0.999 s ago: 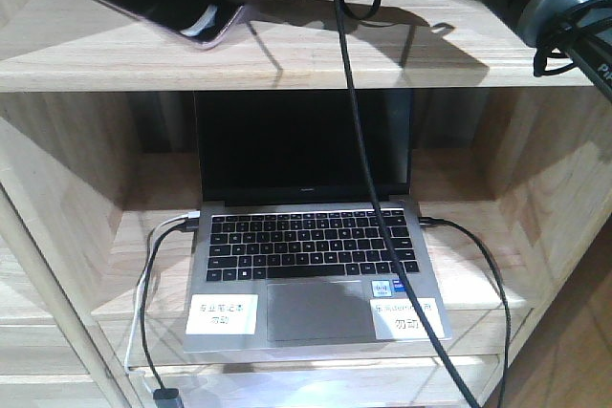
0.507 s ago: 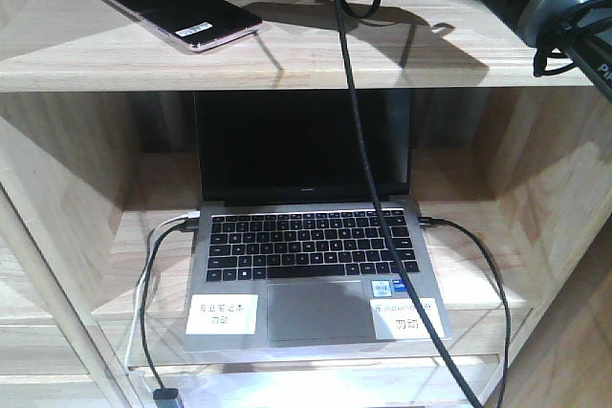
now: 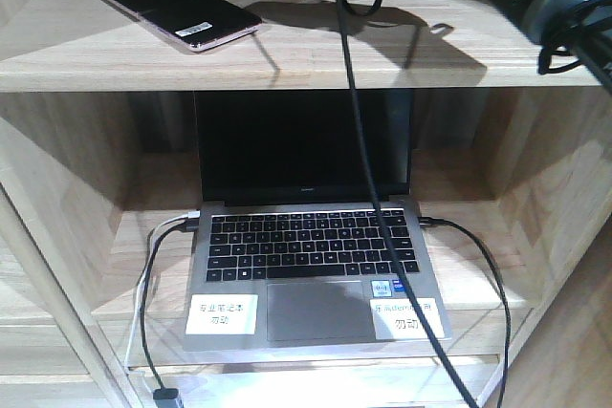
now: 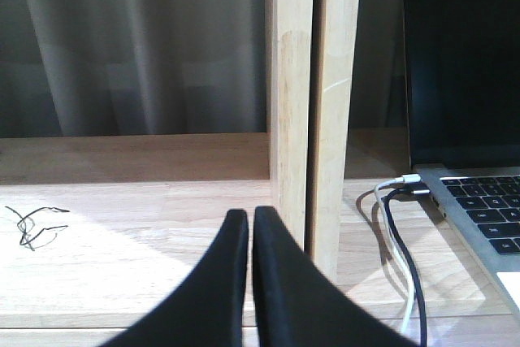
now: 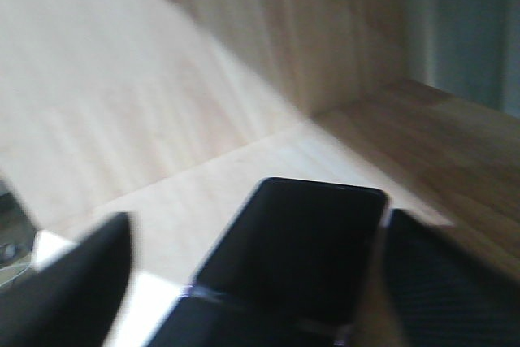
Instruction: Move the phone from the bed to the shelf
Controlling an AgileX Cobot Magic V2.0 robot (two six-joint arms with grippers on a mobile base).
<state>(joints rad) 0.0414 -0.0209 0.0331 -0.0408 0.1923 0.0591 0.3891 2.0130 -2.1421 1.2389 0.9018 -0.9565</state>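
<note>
On the pale wooden shelf (image 3: 86, 54) the phone (image 3: 177, 10) lies flat above the open laptop (image 3: 311, 265), while only the right wrist view shows the right gripper (image 5: 252, 274) spread wide around it, and the left gripper (image 4: 248, 233) is clenched empty.

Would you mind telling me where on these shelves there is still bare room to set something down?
On the top shelf, bare wood runs along the front edge, right of the phone, out to the arm's shadow. The left compartment is bare wood, apart from a small wire tangle at its left. The laptop and its cables crowd the lower shelf.
</note>
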